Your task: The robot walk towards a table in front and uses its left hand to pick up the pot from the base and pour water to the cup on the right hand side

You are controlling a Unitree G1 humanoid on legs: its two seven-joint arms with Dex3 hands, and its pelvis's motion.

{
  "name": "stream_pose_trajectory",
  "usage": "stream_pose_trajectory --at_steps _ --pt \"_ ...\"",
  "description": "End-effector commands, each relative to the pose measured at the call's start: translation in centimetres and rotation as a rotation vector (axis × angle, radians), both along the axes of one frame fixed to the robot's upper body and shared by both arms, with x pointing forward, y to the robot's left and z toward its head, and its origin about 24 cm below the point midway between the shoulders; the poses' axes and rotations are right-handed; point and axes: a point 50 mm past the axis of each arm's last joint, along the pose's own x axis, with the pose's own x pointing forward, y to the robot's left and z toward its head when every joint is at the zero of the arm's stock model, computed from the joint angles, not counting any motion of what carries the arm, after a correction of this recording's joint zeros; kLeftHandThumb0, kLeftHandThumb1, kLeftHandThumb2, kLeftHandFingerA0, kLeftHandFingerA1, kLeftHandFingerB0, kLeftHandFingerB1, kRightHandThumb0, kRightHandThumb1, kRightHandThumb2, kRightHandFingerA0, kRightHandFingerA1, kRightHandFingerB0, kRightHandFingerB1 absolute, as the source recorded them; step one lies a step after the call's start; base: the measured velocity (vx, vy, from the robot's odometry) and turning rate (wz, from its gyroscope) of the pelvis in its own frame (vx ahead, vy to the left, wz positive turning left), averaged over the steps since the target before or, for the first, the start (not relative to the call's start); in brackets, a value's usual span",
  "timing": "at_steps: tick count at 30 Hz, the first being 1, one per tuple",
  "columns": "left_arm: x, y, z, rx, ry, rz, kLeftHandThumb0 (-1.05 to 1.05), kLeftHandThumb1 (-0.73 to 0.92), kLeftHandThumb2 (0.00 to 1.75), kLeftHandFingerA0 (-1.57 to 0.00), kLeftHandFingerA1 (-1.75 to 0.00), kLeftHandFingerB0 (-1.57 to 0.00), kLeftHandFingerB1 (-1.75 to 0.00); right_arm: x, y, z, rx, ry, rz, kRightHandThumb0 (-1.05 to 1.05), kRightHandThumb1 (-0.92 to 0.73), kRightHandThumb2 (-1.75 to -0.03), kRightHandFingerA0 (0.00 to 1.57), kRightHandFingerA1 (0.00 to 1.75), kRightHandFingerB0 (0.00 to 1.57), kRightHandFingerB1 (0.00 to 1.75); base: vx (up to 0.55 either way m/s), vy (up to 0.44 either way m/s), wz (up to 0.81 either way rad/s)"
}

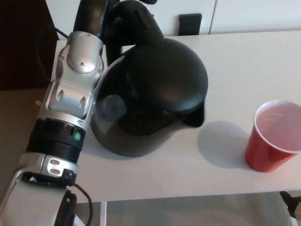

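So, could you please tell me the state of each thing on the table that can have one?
pot: held off the table by its handle, lid shut, spout towards the cup
left hand: shut on the pot's handle
red cup: upright on the table, apart from the pot; contents cannot be told
right hand: partly in view at the lower right edge, off the table

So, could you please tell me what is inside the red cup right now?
The red cup on the white table shows only a pale pinkish inner wall and bottom. Whether clear water lies in it cannot be told. The pot spout is not over it.
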Motion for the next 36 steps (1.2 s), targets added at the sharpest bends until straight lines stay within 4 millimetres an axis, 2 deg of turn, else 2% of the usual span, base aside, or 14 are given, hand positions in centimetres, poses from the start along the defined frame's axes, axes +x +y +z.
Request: stream_pose_trajectory --at_steps 1,3,4,5,7,8,9,13,17,18,21,22,31,36 --pt "-0.9 -1.2 4.9 0.573 -0.582 0.15 -0.17 0.61 0.6 -0.88 -1.67 -0.91 -0.65 0.7 -0.2 0.5 -0.025 0.008 0.039 -0.56 -0.79 -0.62 0.46 0.7 0.38 0.52 0.0 0.0 0.0" --pt "-0.9 -1.6 5.5 0.658 -0.647 0.151 -0.22 0.59 0.63 -0.95 -1.61 -0.92 -0.59 1.0 -0.1 0.7 -0.035 -0.002 0.047 -0.57 -0.79 -0.64 0.47 0.72 0.38 0.53 0.0 0.0 0.0" --pt "-0.9 -1.8 5.9 0.704 -0.675 0.165 -0.25 0.58 0.57 -0.95 -1.57 -0.92 -0.52 1.2 0.0 0.8 -0.03 -0.005 0.051 -0.5 -0.59 -1.05 0.52 0.75 0.3 0.59 0.0 0.0 0.0" --pt "-0.9 -2.0 6.1 0.731 -0.687 0.178 -0.27 0.58 0.57 -0.92 -1.6 -0.89 -0.63 1.4 0.1 0.8 -0.031 -0.006 0.057 -0.52 -0.6 -1.05 0.51 0.75 0.31 0.59 0.0 0.0 0.0" --pt "-0.9 -2.2 6.4 0.762 -0.696 0.193 -0.27 0.58 0.57 -0.92 -1.61 -0.87 -0.6 1.5 0.2 0.9 -0.041 -0.005 0.07 -0.51 -0.6 -1.05 0.52 0.76 0.3 0.59 0.0 0.0 0.0" --pt "-0.9 -2.4 6.6 0.78 -0.703 0.196 -0.27 0.58 0.57 -0.92 -1.61 -0.87 -0.6 1.6 0.3 1.0 -0.045 -0.006 0.076 -0.51 -0.6 -1.05 0.52 0.76 0.3 0.59 0.0 0.0 0.0" --pt "-1.0 -2.5 6.8 0.793 -0.717 0.208 -0.28 0.54 0.59 -0.94 -1.61 -0.87 -0.54 1.7 0.4 1.0 -0.048 -0.008 0.083 -0.57 -0.8 -0.63 0.47 0.73 0.38 0.54 0.0 0.0 0.0" --pt "-1.3 -2.9 7.6 0.839 -0.78 0.221 -0.32 0.53 0.6 -0.99 -1.57 -0.77 -0.49 1.9 0.5 1.1 -0.065 -0.002 0.094 -0.57 -0.8 -0.63 0.52 0.76 0.37 0.52 0.0 0.0 0.0" --pt "-1.5 -3.4 8.6 0.867 -0.826 0.249 -0.32 0.57 0.59 -1.0 -1.58 -0.82 -0.48 2.2 0.8 1.1 -0.069 0.001 0.108 -0.58 -0.8 -0.64 0.49 0.74 0.37 0.53 0.0 0.0 0.0" --pt "-1.6 -3.6 8.8 0.864 -0.837 0.253 -0.34 0.59 0.58 -1.01 -1.55 -0.85 -0.47 2.2 0.9 1.1 -0.071 -0.001 0.113 -0.51 -0.61 -1.06 0.58 0.79 0.3 0.59 0.0 0.0 0.0" --pt "-1.8 -4.1 9.4 0.865 -0.854 0.244 -0.36 0.57 0.57 -1.01 -1.54 -0.87 -0.48 2.3 1.0 1.1 -0.065 -0.006 0.116 -0.52 -0.61 -1.06 0.61 0.82 0.31 0.6 0.0 0.0 0.0" --pt "-1.9 -4.5 9.7 0.868 -0.869 0.239 -0.37 0.56 0.57 -1.04 -1.53 -0.87 -0.48 2.3 1.1 1.1 -0.066 -0.005 0.118 -0.59 -0.8 -0.64 0.55 0.8 0.38 0.53 0.0 0.0 0.0" --pt "-3.2 -6.1 11.6 0.85 -0.926 0.158 -0.36 0.54 0.56 -1.05 -1.51 -0.83 -0.48 2.5 1.5 1.1 -0.064 0.0 0.118 -0.59 -0.78 -0.63 0.53 0.79 0.4 0.53 0.0 0.0 0.0" --pt "-3.7 -7.2 11.4 0.848 -0.98 0.147 -0.35 0.55 0.6 -1.02 -1.62 -0.86 -0.51 2.4 1.7 0.9 -0.048 0.004 0.124 -0.61 -0.8 -0.64 0.48 0.71 0.38 0.53 0.0 0.0 0.0"
